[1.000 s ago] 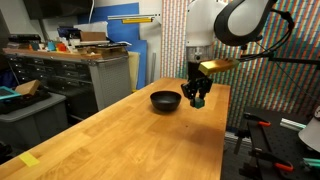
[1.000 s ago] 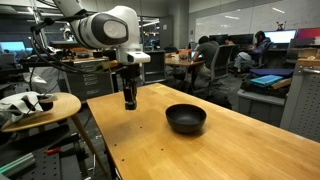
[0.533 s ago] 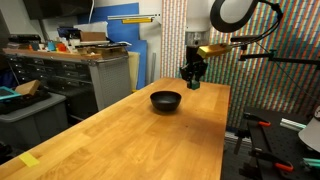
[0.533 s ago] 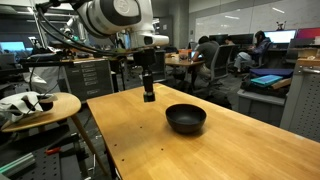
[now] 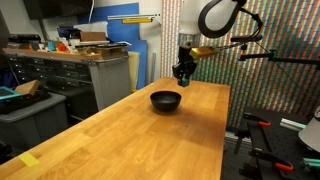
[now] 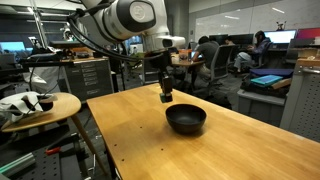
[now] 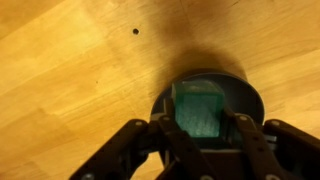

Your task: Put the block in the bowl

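My gripper [image 7: 200,120] is shut on the green block [image 7: 198,108], which shows between the dark fingers in the wrist view. Below it lies the black bowl [image 7: 243,92], partly hidden by the block and fingers. In both exterior views the gripper [image 5: 183,76] [image 6: 166,97] hangs in the air above and just beside the bowl [image 5: 166,100] [image 6: 186,119], which rests on the wooden table [image 5: 140,135] [image 6: 150,140]. The block shows only as a small patch in the exterior views.
A round side table [image 6: 35,108] with white objects stands by the table's edge. A cluttered workbench [image 5: 80,55] stands to one side. A small dark hole [image 7: 136,31] marks the wood near the bowl.
The gripper has risen a little and moved sideways toward the bowl, carrying the block; it now hangs close over the bowl.
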Controlling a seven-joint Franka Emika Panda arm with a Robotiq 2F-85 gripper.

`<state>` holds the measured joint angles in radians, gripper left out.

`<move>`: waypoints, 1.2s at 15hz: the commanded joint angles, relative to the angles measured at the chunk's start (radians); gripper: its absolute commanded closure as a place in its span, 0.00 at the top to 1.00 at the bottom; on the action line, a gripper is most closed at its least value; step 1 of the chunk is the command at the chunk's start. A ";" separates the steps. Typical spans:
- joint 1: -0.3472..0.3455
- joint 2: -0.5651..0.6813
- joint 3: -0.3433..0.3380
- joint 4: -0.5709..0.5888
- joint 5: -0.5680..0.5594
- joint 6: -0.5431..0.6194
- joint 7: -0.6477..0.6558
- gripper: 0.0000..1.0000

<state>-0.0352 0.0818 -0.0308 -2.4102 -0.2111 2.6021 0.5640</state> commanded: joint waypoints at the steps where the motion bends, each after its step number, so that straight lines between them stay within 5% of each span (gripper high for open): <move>1: -0.005 0.110 -0.024 0.087 0.053 0.070 -0.112 0.17; 17: -0.026 0.470 -0.011 0.346 0.290 0.183 -0.364 0.17; 18: -0.023 0.478 -0.012 0.355 0.291 0.182 -0.366 0.63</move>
<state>-0.0453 0.5168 -0.0574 -2.1101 0.0450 2.7764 0.2418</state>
